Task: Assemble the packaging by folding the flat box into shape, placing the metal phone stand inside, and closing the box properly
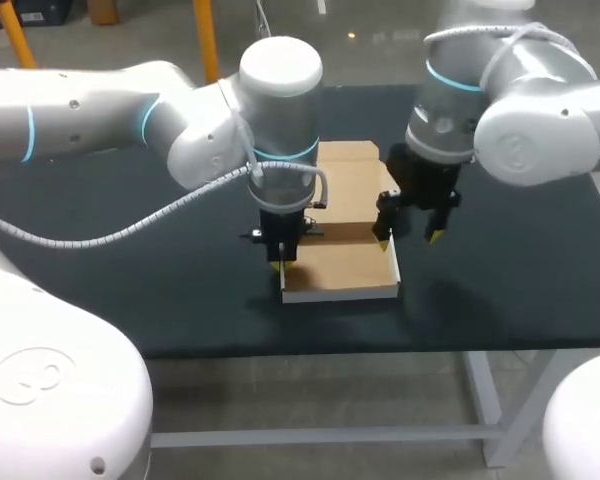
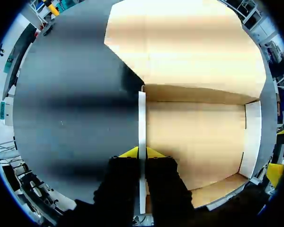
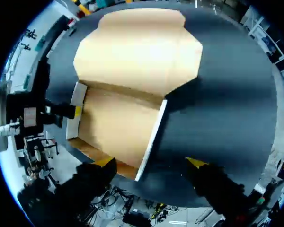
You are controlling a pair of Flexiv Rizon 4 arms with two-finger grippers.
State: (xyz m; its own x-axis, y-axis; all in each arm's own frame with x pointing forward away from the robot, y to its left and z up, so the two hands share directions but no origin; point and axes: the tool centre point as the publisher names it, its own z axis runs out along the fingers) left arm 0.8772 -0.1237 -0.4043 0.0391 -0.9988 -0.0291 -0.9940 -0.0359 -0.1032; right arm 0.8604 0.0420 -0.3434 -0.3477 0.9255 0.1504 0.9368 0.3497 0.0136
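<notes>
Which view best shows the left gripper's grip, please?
Left wrist view: the left gripper pinches the box wall from both sides. The head view mostly hides it; the right wrist view shows it far off.

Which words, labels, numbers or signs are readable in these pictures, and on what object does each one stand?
No text can be read in any view.
Box: plain cardboard, white outside, no print visible.
Table: plain dark top, no marks.
Left arm's base: a round embossed mark, no legible letters.
</notes>
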